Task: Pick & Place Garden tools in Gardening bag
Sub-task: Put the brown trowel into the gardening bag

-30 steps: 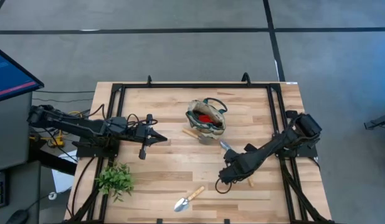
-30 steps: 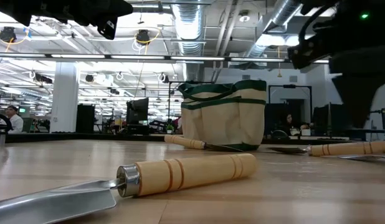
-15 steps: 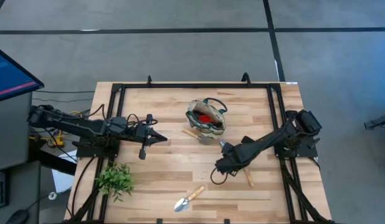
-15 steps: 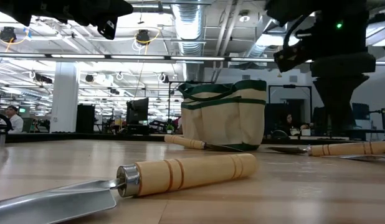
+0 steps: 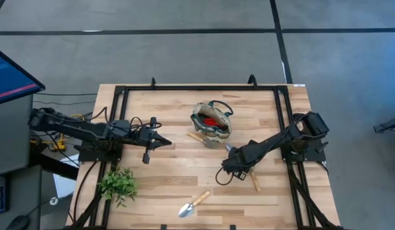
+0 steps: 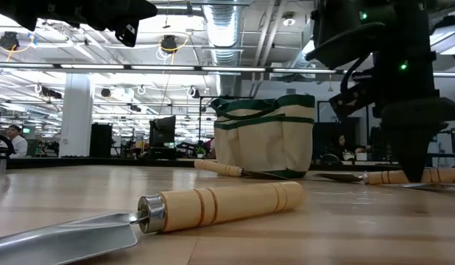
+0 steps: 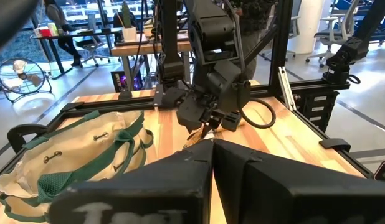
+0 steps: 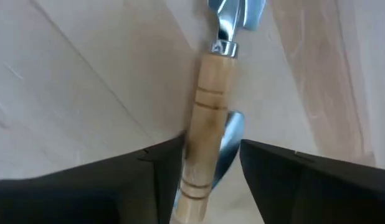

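Note:
The gardening bag [image 5: 211, 119], beige with green trim, stands upright at the table's middle with something red inside. One wooden-handled tool [image 5: 197, 137] lies by its near left side. A silver trowel [image 5: 193, 204] lies near the front edge. My right gripper [image 5: 231, 167] is open, low over a wooden-handled tool [image 8: 208, 118] with a silver head [image 5: 231, 151]. Its fingers stand on either side of the handle. My left gripper [image 5: 164, 142] hangs shut over the table, left of the bag, with nothing in it. My right gripper comes down from above with its open fingers [image 8: 155, 180] across the tool's wooden handle [image 8: 202, 143], about midway along it. The tool lies flat on the table. Whether a finger touches the handle, I cannot tell.
A second wooden handle [image 5: 255, 182] lies just right of my right gripper, and a silver blade [image 8: 230, 140] shows beside the straddled handle. A leafy green plant [image 5: 119, 184] stands at the near left. A black frame [image 5: 201, 89] borders the table.
My right gripper has gone toward the table's far edge, over the silver-headed tool, and has come lower. The tools and the bag lie as before.

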`<state>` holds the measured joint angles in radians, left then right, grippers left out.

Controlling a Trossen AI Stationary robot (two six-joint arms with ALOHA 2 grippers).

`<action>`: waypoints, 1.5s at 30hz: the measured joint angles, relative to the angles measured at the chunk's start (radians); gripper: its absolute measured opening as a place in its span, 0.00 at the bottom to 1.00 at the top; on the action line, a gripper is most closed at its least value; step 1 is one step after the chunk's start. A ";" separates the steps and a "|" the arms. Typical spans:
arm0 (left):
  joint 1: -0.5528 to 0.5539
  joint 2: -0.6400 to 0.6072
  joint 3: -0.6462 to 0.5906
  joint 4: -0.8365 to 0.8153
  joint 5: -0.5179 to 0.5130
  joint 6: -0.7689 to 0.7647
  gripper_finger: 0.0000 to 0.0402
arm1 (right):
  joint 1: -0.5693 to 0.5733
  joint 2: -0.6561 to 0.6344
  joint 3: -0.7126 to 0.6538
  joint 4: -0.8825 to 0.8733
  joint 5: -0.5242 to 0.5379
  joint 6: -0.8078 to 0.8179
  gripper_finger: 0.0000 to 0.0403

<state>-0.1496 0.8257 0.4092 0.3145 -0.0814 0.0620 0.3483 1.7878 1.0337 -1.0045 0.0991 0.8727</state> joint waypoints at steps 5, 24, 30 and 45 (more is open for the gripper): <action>0.000 0.000 0.000 0.000 0.000 0.000 0.00 | -0.005 -0.004 -0.036 0.092 -0.039 -0.016 0.32; 0.000 0.000 0.000 0.000 0.000 0.000 0.00 | 0.009 0.000 0.069 -0.038 0.005 -0.016 0.14; 0.000 0.000 0.000 0.000 0.000 0.000 0.00 | 0.011 0.000 0.188 -0.153 0.030 -0.065 0.14; 0.000 0.000 0.000 0.000 0.000 0.000 0.00 | -0.032 -0.002 0.574 -0.472 0.154 -0.212 0.14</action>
<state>-0.1497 0.8253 0.4091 0.3141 -0.0814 0.0620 0.3159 1.7859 1.6075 -1.4768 0.2528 0.6604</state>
